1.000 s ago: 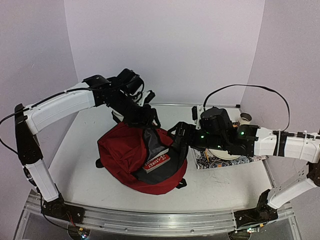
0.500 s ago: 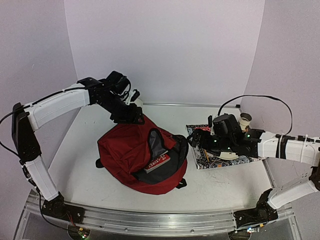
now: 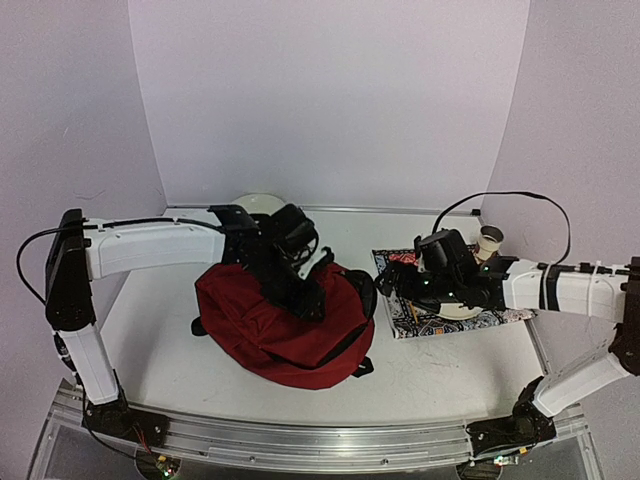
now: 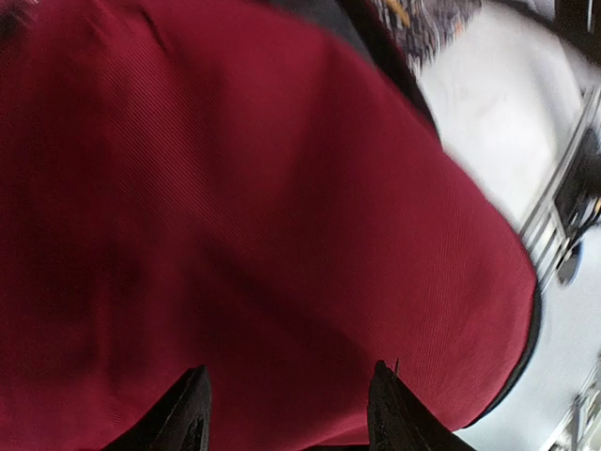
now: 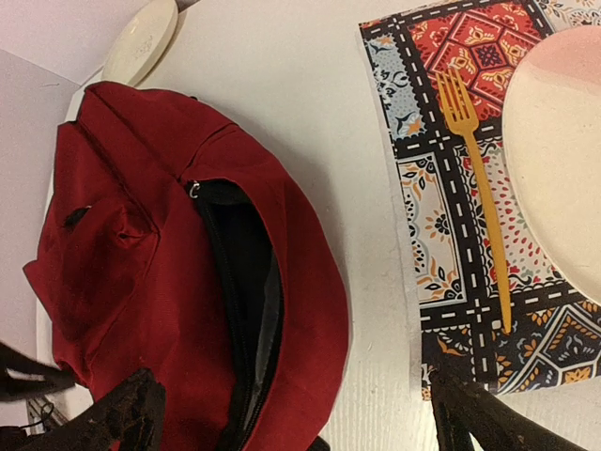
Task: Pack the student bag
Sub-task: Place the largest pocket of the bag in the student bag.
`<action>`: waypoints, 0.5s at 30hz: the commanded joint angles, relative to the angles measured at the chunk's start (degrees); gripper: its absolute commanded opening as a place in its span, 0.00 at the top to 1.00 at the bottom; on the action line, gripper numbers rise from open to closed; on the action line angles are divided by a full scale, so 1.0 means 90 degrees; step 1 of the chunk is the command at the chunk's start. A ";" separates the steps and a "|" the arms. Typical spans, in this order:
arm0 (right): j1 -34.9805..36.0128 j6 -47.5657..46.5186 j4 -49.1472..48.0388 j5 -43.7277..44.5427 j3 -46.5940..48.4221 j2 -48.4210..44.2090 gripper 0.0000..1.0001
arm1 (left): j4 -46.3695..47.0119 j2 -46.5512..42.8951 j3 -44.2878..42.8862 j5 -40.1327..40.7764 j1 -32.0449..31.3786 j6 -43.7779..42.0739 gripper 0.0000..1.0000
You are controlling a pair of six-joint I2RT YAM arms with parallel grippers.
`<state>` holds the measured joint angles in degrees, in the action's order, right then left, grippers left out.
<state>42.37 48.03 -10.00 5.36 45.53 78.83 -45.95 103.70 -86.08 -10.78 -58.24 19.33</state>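
On the table (image 3: 440, 375): a white, scuffed top with a metal rail (image 3: 320, 440) along the near edge. A patterned mat (image 5: 441, 235) lay at the right, carrying a yellow fork (image 5: 479, 188) and a pale plate (image 5: 563, 160).
Walls (image 3: 330, 100): plain lilac on three sides.
Bag (image 3: 250, 320): a dark red heap left of centre, just beside the mat, its black zip mouth (image 5: 239, 301) gaping on the side towards the mat.
Hard to see: the inside of the mouth was dark, and I could not tell what lay in it. The left wrist view was blurred and nearly all red cloth. The plate was cut off at the frame edge. A pale oval thing (image 5: 141, 42) beyond the bag I could not name.
Left gripper (image 4: 288, 371): low over the top of the bag, fingers partly apart, red cloth close beneath them, nothing showing pinched between.
Right gripper (image 5: 291, 381): spread wide and holding nothing, one finger over the bag's mat-side edge, the other over the mat's corner.
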 commanded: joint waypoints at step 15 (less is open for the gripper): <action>-0.0134 -0.0515 0.0376 -0.0862 0.1172 0.1802 0.20 | 0.0039 -0.1323 0.0853 0.2236 0.0545 0.0906 0.31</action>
<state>41.17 44.02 -9.81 0.70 54.39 93.51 -45.77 93.23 -80.56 2.94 -56.45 25.29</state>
